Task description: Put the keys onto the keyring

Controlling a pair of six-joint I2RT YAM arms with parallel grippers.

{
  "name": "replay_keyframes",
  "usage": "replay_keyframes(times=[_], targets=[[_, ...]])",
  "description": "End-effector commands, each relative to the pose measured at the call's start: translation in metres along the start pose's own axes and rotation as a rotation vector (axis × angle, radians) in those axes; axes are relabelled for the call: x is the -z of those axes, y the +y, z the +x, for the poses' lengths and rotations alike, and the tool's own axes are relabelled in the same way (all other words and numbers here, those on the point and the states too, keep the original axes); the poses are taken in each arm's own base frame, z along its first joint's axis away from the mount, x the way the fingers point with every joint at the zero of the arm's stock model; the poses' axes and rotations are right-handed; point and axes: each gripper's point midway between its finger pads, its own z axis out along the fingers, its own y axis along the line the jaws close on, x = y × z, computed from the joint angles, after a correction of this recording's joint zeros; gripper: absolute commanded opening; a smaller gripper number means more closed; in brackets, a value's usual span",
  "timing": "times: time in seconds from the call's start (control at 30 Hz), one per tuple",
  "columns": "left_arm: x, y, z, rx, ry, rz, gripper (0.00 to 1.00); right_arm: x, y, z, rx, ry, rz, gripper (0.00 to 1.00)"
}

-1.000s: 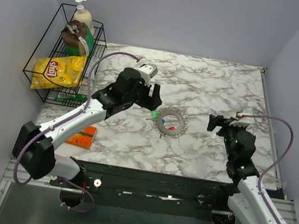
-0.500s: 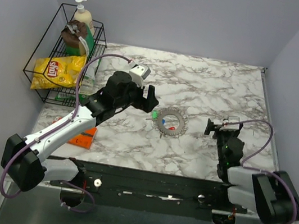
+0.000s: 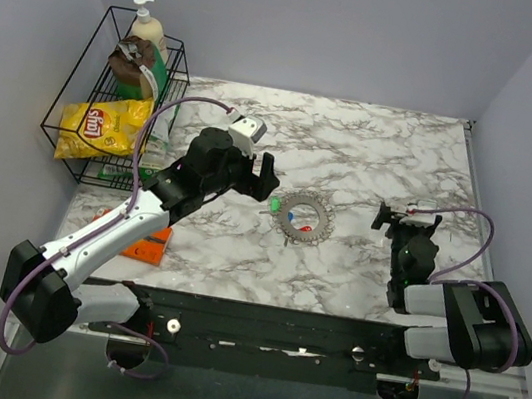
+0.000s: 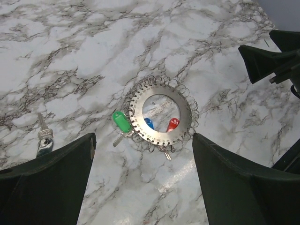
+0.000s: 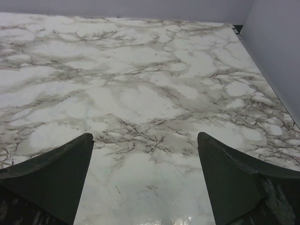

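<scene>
Silvery keyring (image 4: 161, 91) on marble table (image 4: 70, 47) just ahead of open, empty left claw (image 4: 143, 138); right claw (image 5: 144, 136) open, well apart.

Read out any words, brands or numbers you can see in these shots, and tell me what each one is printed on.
"Lay's": the red logo on the yellow chip bag in the wire basket, lying sideways.
Pump bottle in the same basket: label too small to read.
Orange packet on the table: print too blurred to read.
Keyring and keys: no legible markings.
</scene>
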Motion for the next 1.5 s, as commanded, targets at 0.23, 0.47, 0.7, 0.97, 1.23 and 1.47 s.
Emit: replay_keyframes(times=[0.23, 0.47, 0.7, 0.97, 1.23, 1.47], targets=[[-0.004, 0.009, -0.002, -0.024, -0.016, -0.042, 0.93, -0.011, -0.013, -0.033, -0.064, -0.111, 0.078, 1.0], [0.002, 0.014, -0.002, -0.043, -0.008, -0.072, 0.93, -0.011, -0.013, -0.033, -0.063, -0.111, 0.08, 1.0], [0.007, 0.027, -0.008, -0.07, -0.02, -0.141, 0.93, -0.011, -0.013, -0.033, -0.064, -0.111, 0.078, 1.0], [0.006, 0.025, -0.001, -0.063, -0.003, -0.123, 0.93, -0.011, -0.013, -0.033, -0.063, -0.111, 0.08, 1.0], [0.002, 0.024, 0.002, -0.058, 0.018, -0.115, 0.93, -0.011, -0.013, -0.033, -0.063, -0.111, 0.078, 1.0], [0.003, 0.024, 0.005, -0.055, 0.025, -0.116, 0.93, -0.012, -0.013, -0.033, -0.063, -0.111, 0.08, 1.0]])
